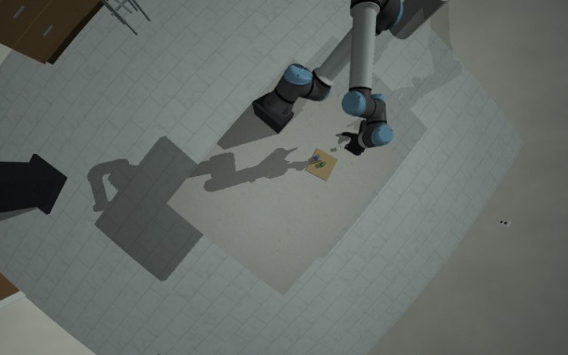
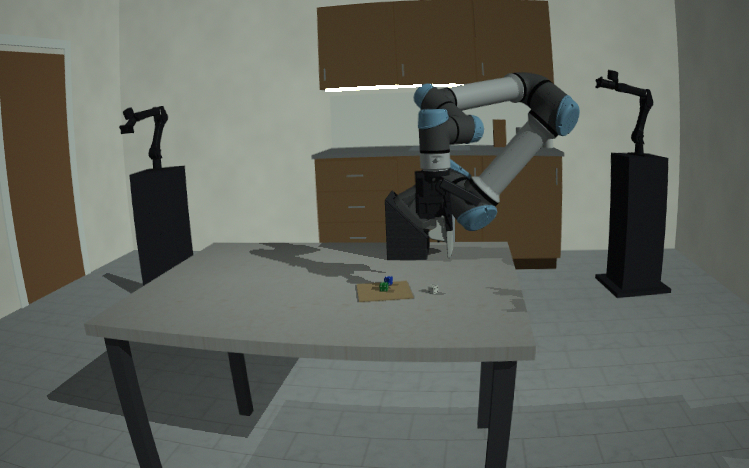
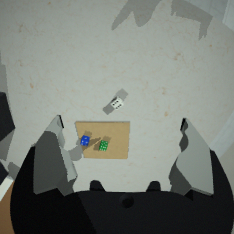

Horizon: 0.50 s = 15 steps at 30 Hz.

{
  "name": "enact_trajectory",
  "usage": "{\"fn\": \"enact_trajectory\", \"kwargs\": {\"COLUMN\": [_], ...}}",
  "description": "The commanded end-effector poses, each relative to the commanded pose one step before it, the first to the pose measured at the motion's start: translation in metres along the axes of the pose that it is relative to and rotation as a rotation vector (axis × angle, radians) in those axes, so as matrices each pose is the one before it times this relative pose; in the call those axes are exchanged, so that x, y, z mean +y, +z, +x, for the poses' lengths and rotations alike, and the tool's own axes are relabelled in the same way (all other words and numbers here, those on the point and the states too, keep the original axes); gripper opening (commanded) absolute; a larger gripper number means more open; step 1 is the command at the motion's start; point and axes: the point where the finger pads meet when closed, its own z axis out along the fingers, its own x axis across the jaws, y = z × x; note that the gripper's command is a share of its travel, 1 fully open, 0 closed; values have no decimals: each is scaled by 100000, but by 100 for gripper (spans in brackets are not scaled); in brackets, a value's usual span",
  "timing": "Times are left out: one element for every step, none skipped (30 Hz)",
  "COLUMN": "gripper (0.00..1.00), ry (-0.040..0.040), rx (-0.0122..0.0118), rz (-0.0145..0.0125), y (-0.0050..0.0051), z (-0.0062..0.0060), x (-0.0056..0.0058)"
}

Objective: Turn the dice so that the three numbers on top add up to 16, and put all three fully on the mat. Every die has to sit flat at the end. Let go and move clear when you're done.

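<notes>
A tan square mat (image 1: pixel 327 174) (image 2: pixel 400 295) (image 3: pixel 117 132) lies on the table. A blue die (image 1: pixel 316 157) (image 2: pixel 388 280) (image 3: pixel 85 140) and a green die (image 1: pixel 322 164) (image 2: pixel 383 286) (image 3: pixel 103 145) sit on it, close together but apart. A white die (image 1: pixel 338 148) (image 2: pixel 434 289) (image 3: pixel 118 103) sits on the table beside the mat, off its edge. All three look flat. Their top faces show pips, too small to count surely. My gripper (image 1: pixel 346 141) (image 2: pixel 438 243) (image 3: pixel 122 117) is open and empty, high above the table.
The grey table (image 1: pixel 272 229) (image 2: pixel 283 314) carries the mat and dice. The arm's dark base block (image 1: pixel 273 112) (image 2: pixel 406 232) stands at the table's back edge. Shadows of the arm fall across the table and part of the mat.
</notes>
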Motion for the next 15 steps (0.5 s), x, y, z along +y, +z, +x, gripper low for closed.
{"fn": "enact_trajectory", "kwargs": {"gripper": [100, 100, 100, 100, 100, 100, 100, 100, 100, 100, 100, 100, 100, 100, 100], "ry": [15381, 4484, 0, 0, 4482, 4478, 3074, 1397, 3976, 488, 4454, 2984, 1458, 3944, 484], "rx": [-42, 0, 0, 0, 0, 0, 0, 0, 1, 0, 1, 1, 0, 1, 0], "rz": [-962, -2, 0, 0, -2, -2, -1, -1, -1, 0, -2, -1, -1, -1, 0], "y": [104, 41, 0, 0, 41, 41, 28, 13, 36, 4, 41, 27, 13, 36, 4], "z": [146, 37, 0, 0, 38, 38, 26, 12, 35, 4, 39, 27, 13, 36, 4], "x": [20, 8, 0, 0, 9, 11, 8, 4, 12, 1, 15, 11, 5, 16, 2]}}
